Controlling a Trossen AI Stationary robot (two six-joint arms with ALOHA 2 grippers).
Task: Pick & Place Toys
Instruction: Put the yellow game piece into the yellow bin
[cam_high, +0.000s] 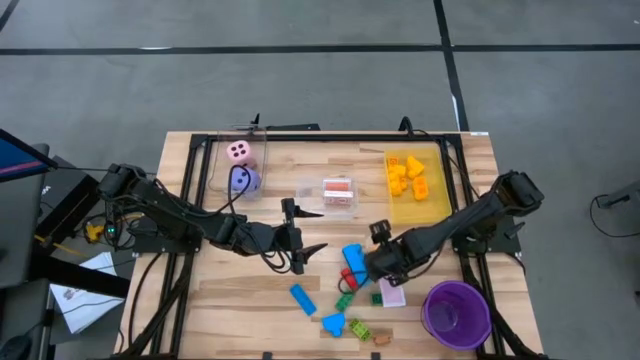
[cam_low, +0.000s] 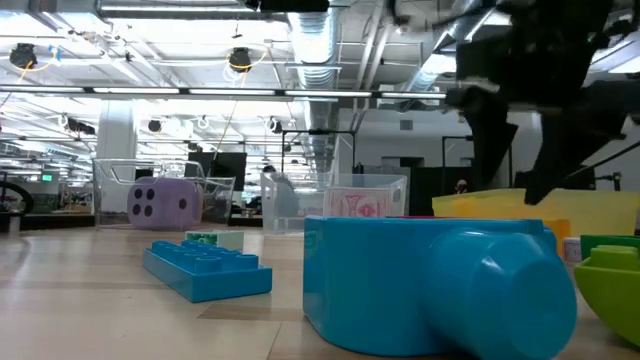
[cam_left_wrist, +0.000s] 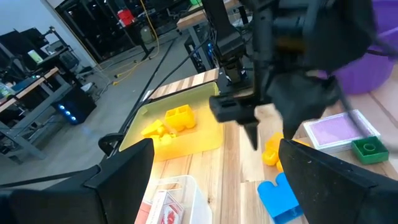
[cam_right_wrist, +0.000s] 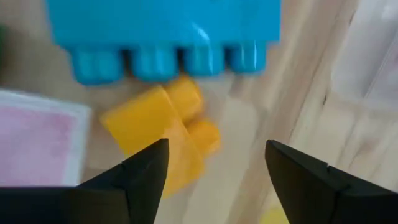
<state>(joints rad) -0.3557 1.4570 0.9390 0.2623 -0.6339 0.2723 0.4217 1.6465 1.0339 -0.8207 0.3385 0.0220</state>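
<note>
Below the right gripper's (cam_right_wrist: 214, 171) parted fingers (untouched) lies a yellow brick (cam_right_wrist: 161, 134).

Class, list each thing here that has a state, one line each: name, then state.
Left gripper: jaws open, empty.
Right gripper: jaws open, above the yellow brick, not gripping.
Purple cup: upright, looks empty.
Yellow bin: holds yellow bricks.
Purple die: four dots facing the low camera.
</note>
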